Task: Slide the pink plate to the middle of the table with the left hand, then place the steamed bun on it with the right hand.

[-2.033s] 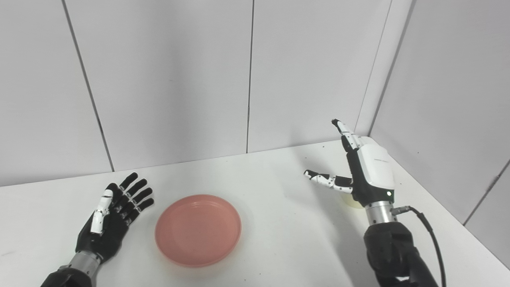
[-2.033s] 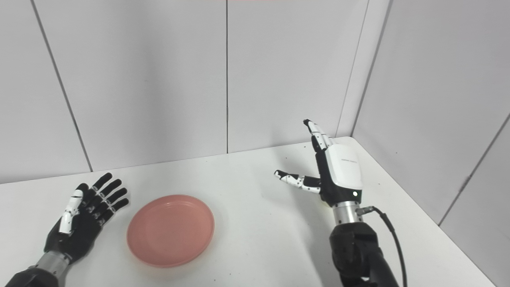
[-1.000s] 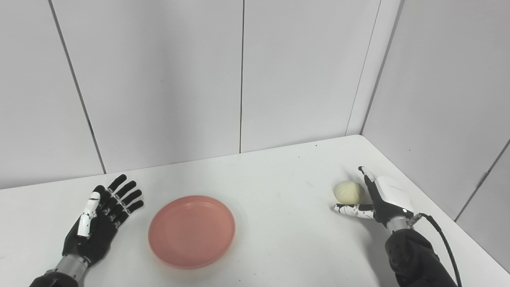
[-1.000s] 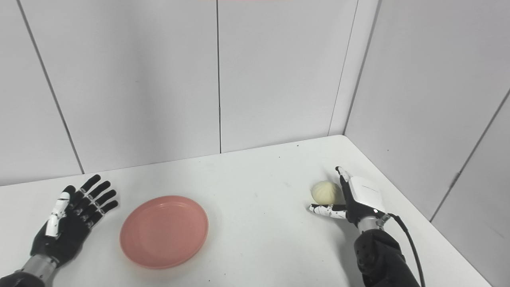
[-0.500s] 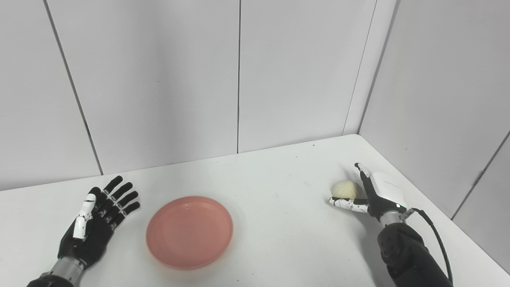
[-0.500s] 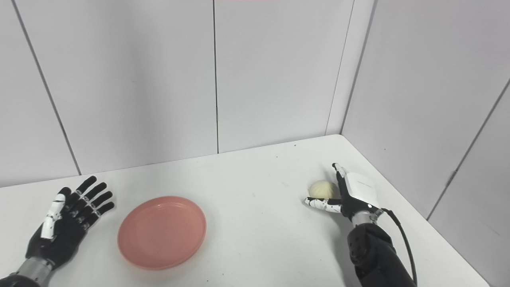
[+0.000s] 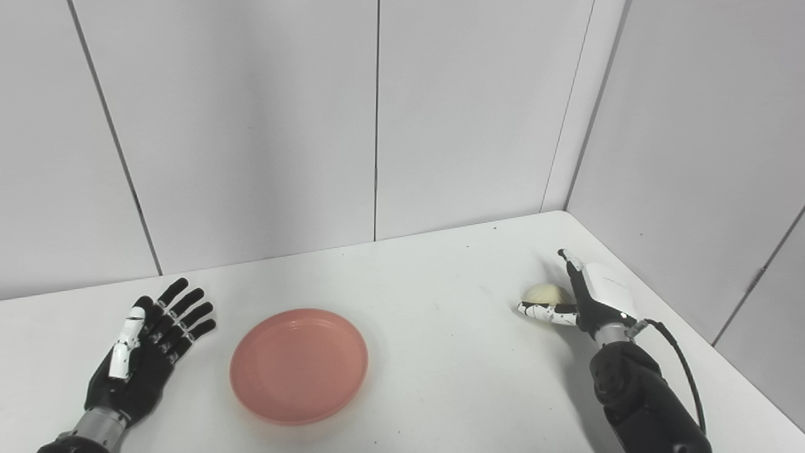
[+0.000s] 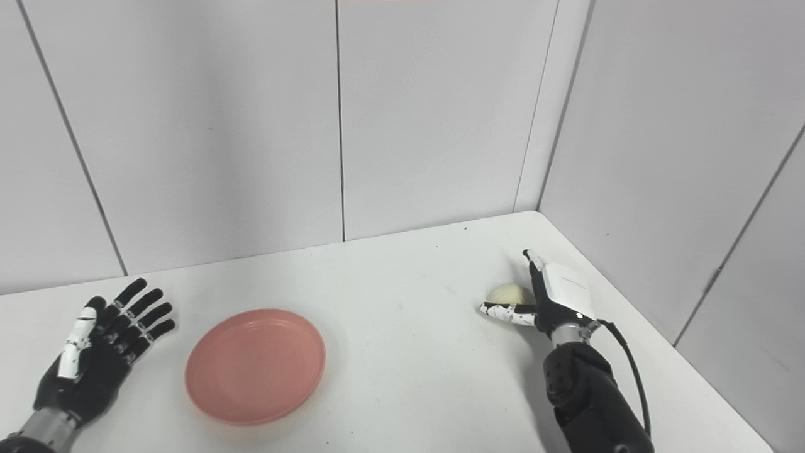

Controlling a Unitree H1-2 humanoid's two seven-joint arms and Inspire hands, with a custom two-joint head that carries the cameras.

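A round, shallow pink plastic plate (image 7: 299, 365) lies flat and upright on the white table, empty, toward seven o'clock of the tabletop's middle. A small, pale cream, domed steamed bun (image 7: 546, 294) sits on the table well apart from it, at about three o'clock.

Pink plate (image 7: 299, 363), pale cream steamed bun (image 7: 544, 293).
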